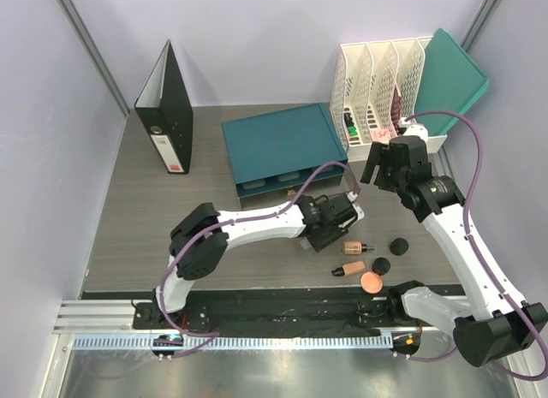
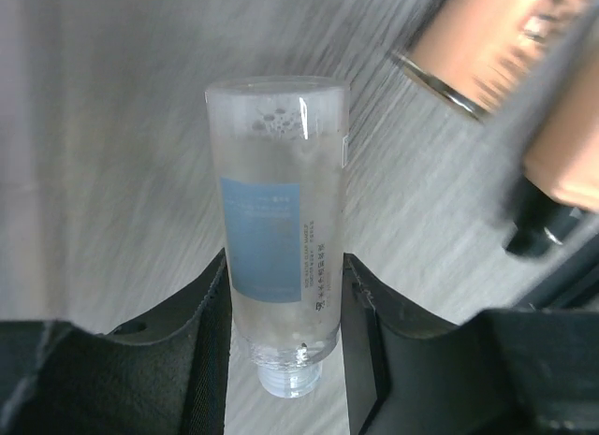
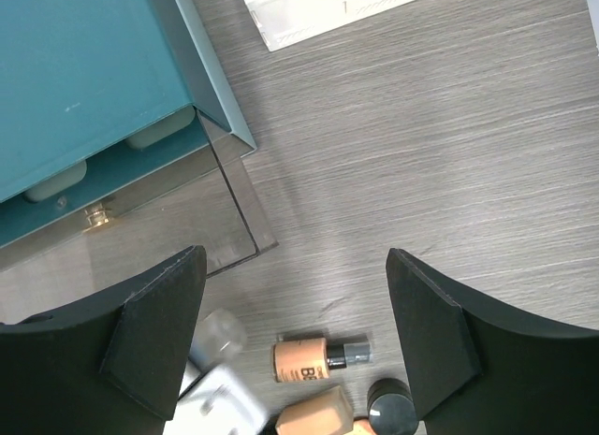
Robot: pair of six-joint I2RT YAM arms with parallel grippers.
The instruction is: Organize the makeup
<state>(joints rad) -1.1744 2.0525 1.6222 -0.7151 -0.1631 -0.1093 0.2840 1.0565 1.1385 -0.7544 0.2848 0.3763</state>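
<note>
Left wrist: clear bottle (image 2: pixel 276 220) clamped lengthwise in left claw (image 2: pixel 284 271), neck toward camera.

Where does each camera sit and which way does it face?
Top external: above, behind the bases, facing down at the table; left arm, right arm show.
Left wrist: on left arm, facing the clear bottle gripped by the left tool.
Right wrist: on right arm, facing the teal drawer box; open right tool shows.
Shared by top and right wrist: the tan tube.
</note>
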